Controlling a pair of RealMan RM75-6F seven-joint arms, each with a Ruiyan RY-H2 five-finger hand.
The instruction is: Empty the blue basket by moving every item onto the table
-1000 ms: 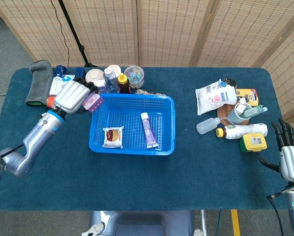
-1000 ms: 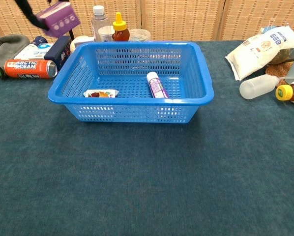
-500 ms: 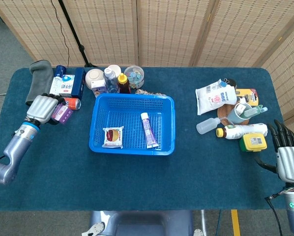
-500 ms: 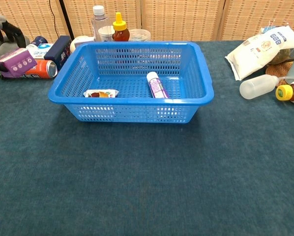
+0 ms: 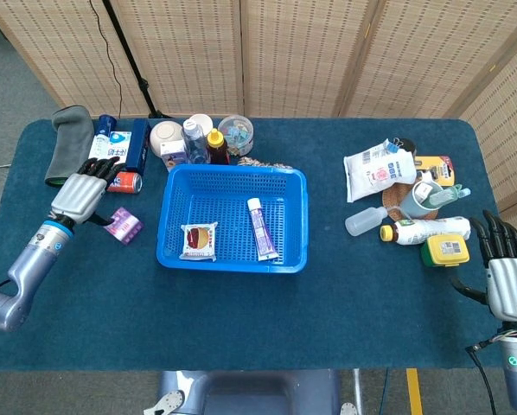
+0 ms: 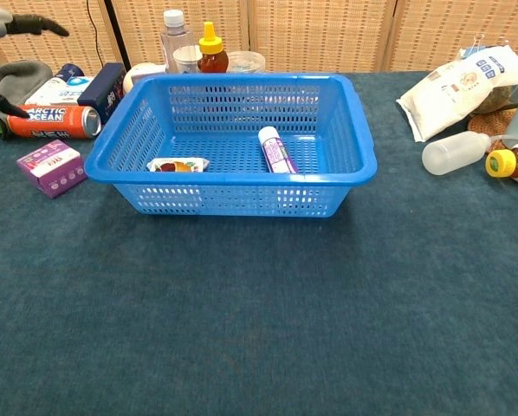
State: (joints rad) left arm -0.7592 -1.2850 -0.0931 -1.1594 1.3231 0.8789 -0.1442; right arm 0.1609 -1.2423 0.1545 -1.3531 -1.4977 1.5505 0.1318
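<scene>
**Purple box on the table, two items in the basket**

Only your head view shows the right hand (image 5: pixel 507 278), fingers spread and holding nothing. Your left hand (image 5: pixel 79 192) is splayed, gripping nothing, just beside the small purple box (image 5: pixel 123 224). In the blue plastic basket (image 5: pixel 232 259), the purple-and-white tube (image 5: pixel 261 229) lies lengthwise front-to-back beside the flat snack packet (image 5: pixel 199 240).

The orange can (image 6: pixel 53 121) lying near the table's (image 6: pixel 259 329) far left edge says "ARCTIC OCEAN" in white letters. The words on the other packs and bottles are too small to read.
</scene>
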